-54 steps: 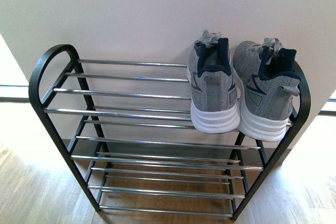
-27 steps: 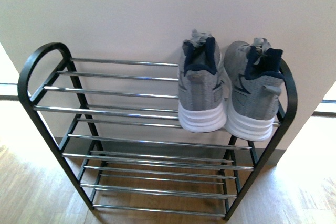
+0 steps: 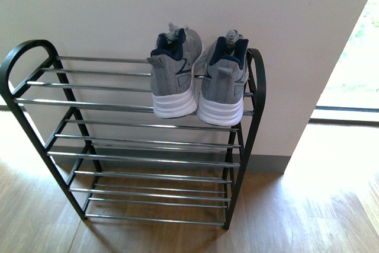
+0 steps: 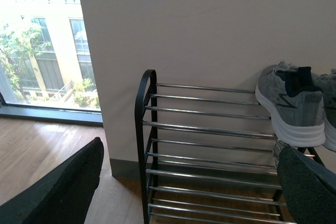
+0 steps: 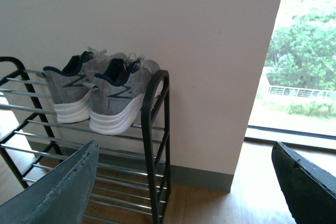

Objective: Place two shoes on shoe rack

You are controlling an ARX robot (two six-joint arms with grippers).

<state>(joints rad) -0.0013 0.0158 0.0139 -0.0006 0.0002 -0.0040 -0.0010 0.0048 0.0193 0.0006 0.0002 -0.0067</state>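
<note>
Grey sneakers [image 3: 175,81]: pair, side by side, heels outward, on top tier of shoe rack [image 3: 261,90], right end, against wall. Left pincer [image 4: 189,150], right pincer [image 5: 185,149]: jaws apart, empty. Step: placement judged complete; next calls for arms keeping clear of rack.

We see home-like room, maybe entryway: shoe rack [image 3: 89,105] holding grey knit sneakers [image 3: 174,84] against plain wall [image 3: 284,16], grey skirting [image 3: 266,163], wood floor [image 3: 320,211], tall window [image 4: 42,40] beyond left gripper [image 4: 189,150] fingers [image 4: 63,192], trees, building outside.
</note>
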